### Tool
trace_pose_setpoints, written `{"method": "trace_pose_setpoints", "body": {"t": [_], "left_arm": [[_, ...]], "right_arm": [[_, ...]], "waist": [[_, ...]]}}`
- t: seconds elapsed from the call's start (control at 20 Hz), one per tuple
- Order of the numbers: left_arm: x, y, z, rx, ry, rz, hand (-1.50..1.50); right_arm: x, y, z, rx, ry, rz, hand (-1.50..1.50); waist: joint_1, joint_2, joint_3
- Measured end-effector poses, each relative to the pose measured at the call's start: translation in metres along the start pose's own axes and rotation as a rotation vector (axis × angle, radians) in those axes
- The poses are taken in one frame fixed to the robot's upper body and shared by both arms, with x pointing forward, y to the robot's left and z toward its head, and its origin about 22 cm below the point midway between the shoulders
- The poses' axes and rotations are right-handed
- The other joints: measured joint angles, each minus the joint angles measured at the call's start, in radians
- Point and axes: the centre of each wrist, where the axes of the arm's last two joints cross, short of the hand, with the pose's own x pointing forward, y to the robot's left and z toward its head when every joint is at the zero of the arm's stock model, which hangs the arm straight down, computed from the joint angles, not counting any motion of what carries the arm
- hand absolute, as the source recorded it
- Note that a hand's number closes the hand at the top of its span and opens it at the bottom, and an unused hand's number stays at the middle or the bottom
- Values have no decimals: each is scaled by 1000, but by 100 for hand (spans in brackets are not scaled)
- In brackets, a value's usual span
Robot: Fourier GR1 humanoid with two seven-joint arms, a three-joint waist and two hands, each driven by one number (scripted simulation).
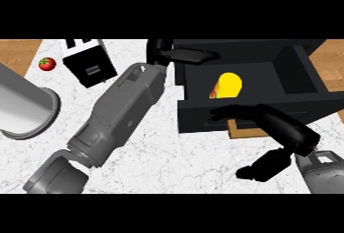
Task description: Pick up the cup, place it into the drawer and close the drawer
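Note:
A yellow cup lies inside the open black drawer at the upper right. My left hand rests on the drawer's back left rim, its fingers stretched along the edge and holding nothing. My right hand is at the drawer's front panel, with straight fingers laid against the front's upper edge. The cup touches neither hand.
A red tomato sits at the far left on the white marble counter. A black and white toaster stands beside my left forearm. A large grey pot fills the left edge. Wooden surface shows behind the drawer.

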Motion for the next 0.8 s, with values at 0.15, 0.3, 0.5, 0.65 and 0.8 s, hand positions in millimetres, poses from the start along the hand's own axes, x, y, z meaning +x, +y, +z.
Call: {"method": "trace_pose_setpoints", "body": {"t": [0.15, 0.3, 0.5, 0.65, 0.8], "left_arm": [[-4, 5, 4, 4, -9, 29, -150], [-10, 10, 10, 7, -14, 52, -150], [-16, 22, 18, 15, -20, 87, -150], [-16, 35, 21, 20, -23, 98, -150], [-17, 47, 25, 21, -23, 101, -150]], "right_arm": [[-23, 17, -14, -5, 82, 39, -150], [-53, 29, -26, 27, 145, 68, -150], [-87, 43, -43, 74, 225, 112, 150], [-109, 42, -58, 64, 268, 125, 150], [-125, 29, -64, 20, 245, 138, 150]], "waist": [[32, -3, 0], [63, -5, 0], [97, -8, 1], [120, -6, 1], [138, -9, -1]]}}
